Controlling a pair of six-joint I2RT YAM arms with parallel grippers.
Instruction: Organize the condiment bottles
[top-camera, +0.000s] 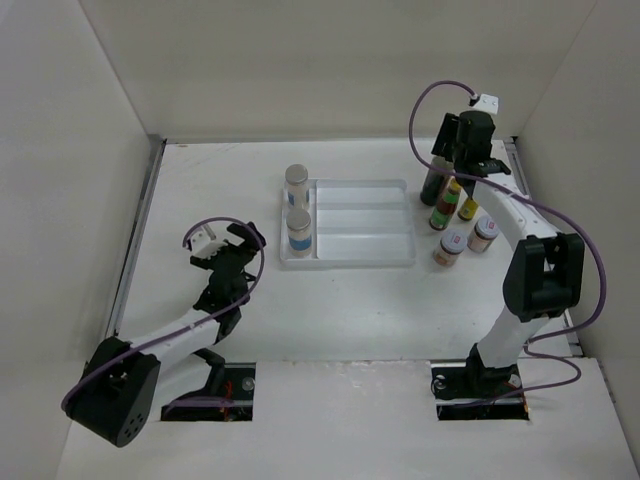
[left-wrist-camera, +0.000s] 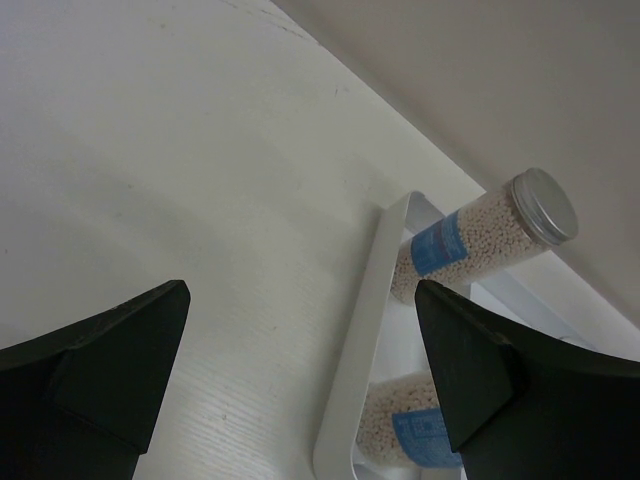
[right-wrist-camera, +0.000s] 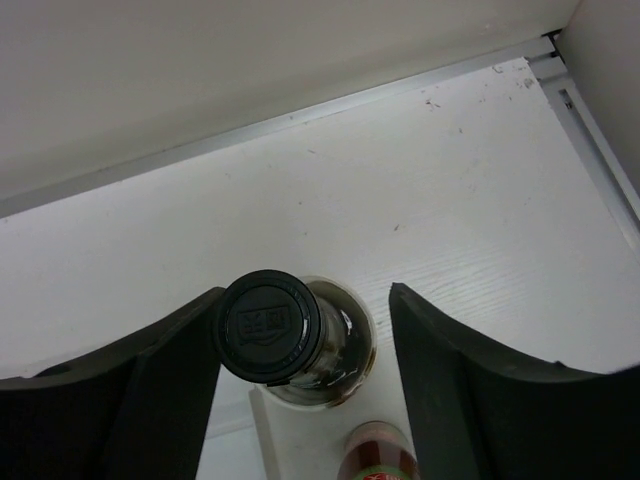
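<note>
The tall dark black-capped bottle (top-camera: 433, 185) stands just right of the white tray. My right gripper (top-camera: 447, 165) is over it. In the right wrist view the open fingers straddle its cap (right-wrist-camera: 268, 325), with the left finger close against it and a wide gap on the right. The yellow-capped red-green bottle (top-camera: 445, 207), the small yellow-labelled bottle (top-camera: 468, 208) and two pinkish spice jars (top-camera: 450, 246) (top-camera: 484, 233) stand beside it. Two grey-lidded jars (top-camera: 297, 180) (top-camera: 298, 228) stand in the tray's left compartment. My left gripper (top-camera: 240, 250) is open and empty, left of the tray.
The white divided tray (top-camera: 365, 250) lies mid-table, and its rim (left-wrist-camera: 365, 330) shows in the left wrist view with both bead-filled jars (left-wrist-camera: 480, 240) (left-wrist-camera: 410, 420) behind it. White walls enclose the table at the left, back and right. The right wall is close to the bottle group.
</note>
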